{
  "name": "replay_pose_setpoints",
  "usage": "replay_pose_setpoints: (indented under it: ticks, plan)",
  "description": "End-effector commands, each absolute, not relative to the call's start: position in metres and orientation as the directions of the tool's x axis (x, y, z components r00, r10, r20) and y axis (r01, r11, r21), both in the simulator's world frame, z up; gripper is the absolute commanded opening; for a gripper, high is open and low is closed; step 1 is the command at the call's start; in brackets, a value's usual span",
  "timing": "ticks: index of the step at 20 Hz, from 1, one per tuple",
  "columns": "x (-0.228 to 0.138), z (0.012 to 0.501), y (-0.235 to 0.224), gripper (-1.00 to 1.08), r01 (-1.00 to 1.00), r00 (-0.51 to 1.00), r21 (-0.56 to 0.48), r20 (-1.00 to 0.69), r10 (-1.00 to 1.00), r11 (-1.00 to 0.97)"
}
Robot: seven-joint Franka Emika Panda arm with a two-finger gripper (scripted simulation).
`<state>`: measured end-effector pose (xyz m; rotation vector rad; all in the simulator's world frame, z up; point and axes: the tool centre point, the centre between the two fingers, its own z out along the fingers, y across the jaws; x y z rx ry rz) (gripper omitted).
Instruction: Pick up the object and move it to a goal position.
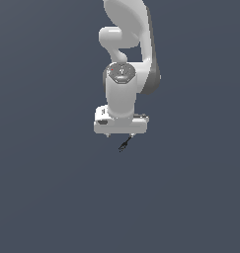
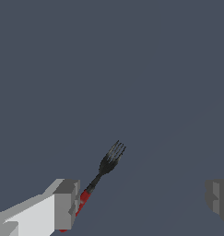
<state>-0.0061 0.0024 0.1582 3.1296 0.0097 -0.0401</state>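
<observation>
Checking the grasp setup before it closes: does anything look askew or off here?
Yes. The fork lies off-centre between the open gripper fingers: its red end sits right beside one finger, far from the other, and its shaft runs at a slant.

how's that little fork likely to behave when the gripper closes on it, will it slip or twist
The fork looks thin and rigid, so it probably won't flop. It seems very light beside the gripper, so a finger brushing it may well shove it aside. The open jaws sit off-centre, one finger by the red end, so it would likely swivel as they close.
</observation>
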Motion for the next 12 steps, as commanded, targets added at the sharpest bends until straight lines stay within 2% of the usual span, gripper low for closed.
replay_pose_setpoints:
  ticks: [1,12]
  plan:
    - [-0.006,0.158,0.002,1.0,0.006,1.0,0.012,-0.026,0.006,-1.0]
    - [-0.005,0.159,-0.018,1.0,-0.005,0.999,0.001,-0.034,-0.005,-1.0]
